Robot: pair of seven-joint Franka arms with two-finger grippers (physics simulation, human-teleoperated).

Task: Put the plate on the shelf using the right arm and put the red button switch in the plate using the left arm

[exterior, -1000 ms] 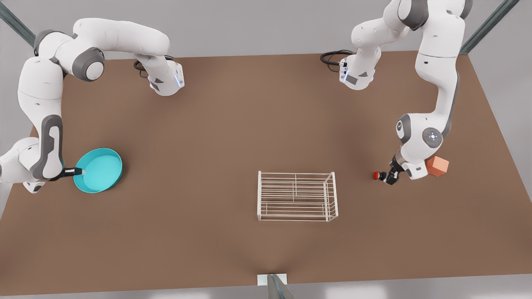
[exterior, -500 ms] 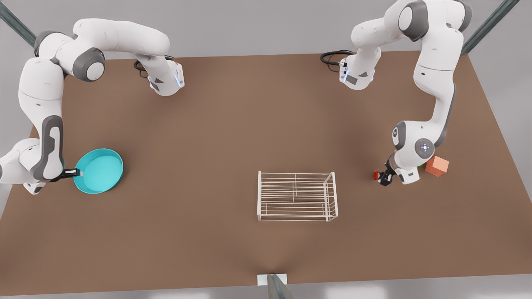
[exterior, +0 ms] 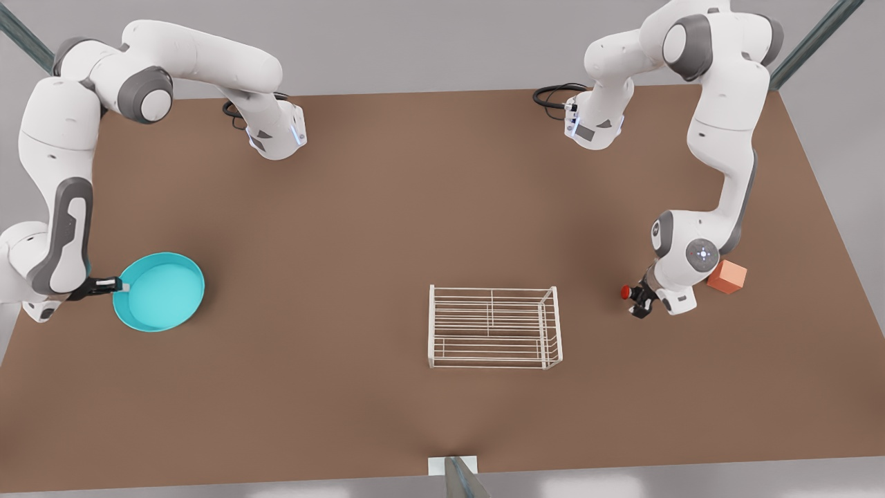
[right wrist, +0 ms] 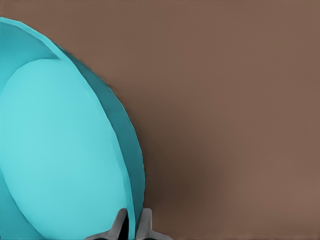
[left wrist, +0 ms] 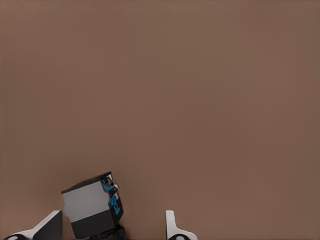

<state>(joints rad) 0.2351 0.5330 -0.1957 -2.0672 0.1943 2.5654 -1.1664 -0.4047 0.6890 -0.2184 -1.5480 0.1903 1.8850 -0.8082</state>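
The turquoise plate is at the front view's left, and my right gripper is shut on its rim. In the right wrist view the rim of the plate runs between the fingers of the right gripper. The white wire shelf stands at mid-table with nothing on it. At the front view's right the red button switch rests on the table. My left gripper is down at it. The left wrist view shows the switch's dark body between the spread fingers of the left gripper, nearer one finger.
An orange cube sits just behind the left arm's wrist at the front view's right. The two arm bases stand at the table's back edge, each with a black cable loop. Open brown table lies between plate and shelf.
The plate has shifted slightly toward the front view's lower left with the right gripper. The left arm's wrist has moved a little toward the switch, uncovering more of the orange cube.
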